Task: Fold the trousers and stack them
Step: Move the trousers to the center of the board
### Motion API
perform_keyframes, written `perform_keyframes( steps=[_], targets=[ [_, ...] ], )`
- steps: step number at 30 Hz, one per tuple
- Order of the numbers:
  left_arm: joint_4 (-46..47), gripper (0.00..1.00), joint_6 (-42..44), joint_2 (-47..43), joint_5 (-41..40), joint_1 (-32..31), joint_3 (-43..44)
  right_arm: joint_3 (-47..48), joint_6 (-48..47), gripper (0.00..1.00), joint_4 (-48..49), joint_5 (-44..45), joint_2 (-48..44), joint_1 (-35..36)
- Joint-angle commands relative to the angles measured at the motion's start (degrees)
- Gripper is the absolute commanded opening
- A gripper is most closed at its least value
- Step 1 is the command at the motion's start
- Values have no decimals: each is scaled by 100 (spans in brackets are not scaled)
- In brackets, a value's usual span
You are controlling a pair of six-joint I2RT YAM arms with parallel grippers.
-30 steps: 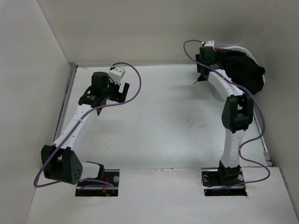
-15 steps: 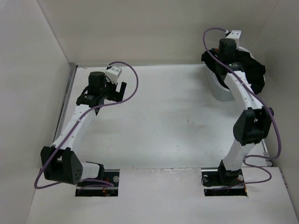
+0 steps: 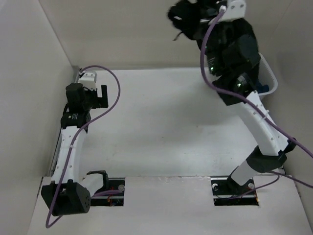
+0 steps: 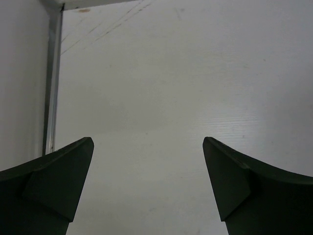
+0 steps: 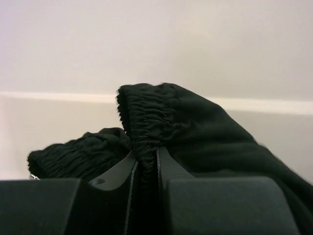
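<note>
1. The right fingers (image 5: 165,166) stand almost closed, with only a narrow slot between them. The gathered elastic waistband of the trousers (image 5: 195,127) is pinched in that slot.
2. The trousers are black and soft. In the right wrist view the fabric spills to both sides of the right fingers. In the top view the right arm (image 3: 259,127) reaches high at the far right and holds the bunched garment at its tip, lifted off the worktop (image 3: 166,132) and in front of the far wall (image 3: 122,34).
3. The left fingers (image 4: 58,181) are spread wide. They grip nothing and touch nothing, and they hang over the worktop at its far left.
4. The worktop is white and flat, with faint scuff lines toward the far side. A metal strip (image 4: 52,98) runs along its left edge, just beside the left wall (image 3: 29,88).
5. White walls enclose the worktop on the left, far and right sides; the right wall (image 3: 298,73) stands just beyond the right arm.
6. A white basket (image 3: 268,73) sits in the far right corner, partly hidden by the right arm. A blue item (image 3: 264,89) shows at its near side; what it is cannot be told.
7. The left fingers are near the left wall and the metal strip. The right fingers are near the far wall. The left arm (image 3: 73,142) and the right arm are well apart, with the wide middle of the worktop between them.
</note>
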Motion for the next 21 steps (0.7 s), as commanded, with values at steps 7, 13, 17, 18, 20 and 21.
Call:
perform_keyframes(
  steps=[7, 13, 17, 18, 20, 21],
  targets=[
    [291, 100, -527, -851, -40, 743, -563, 2424, 444, 0, 2058, -2848, 551, 2325],
    [511, 100, -510, -747, -41, 1033, -335, 1281, 2448, 0, 2224, -2670, 49, 1640],
    [546, 100, -475, -562, -14, 1086, -107, 529, 3273, 2, 1979, -2944, -82, 1210],
    [555, 100, -466, -544, -5, 1086, -89, 308, 3459, 2, 1935, -2900, -126, 1130],
    [564, 100, -431, -509, 12, 1086, -71, -80, 3889, 2, 1768, -2890, -153, 990],
    [564, 100, -431, -491, 12, 1103, -54, -177, 4100, 1, 1628, -2882, -92, 945]
  ],
)
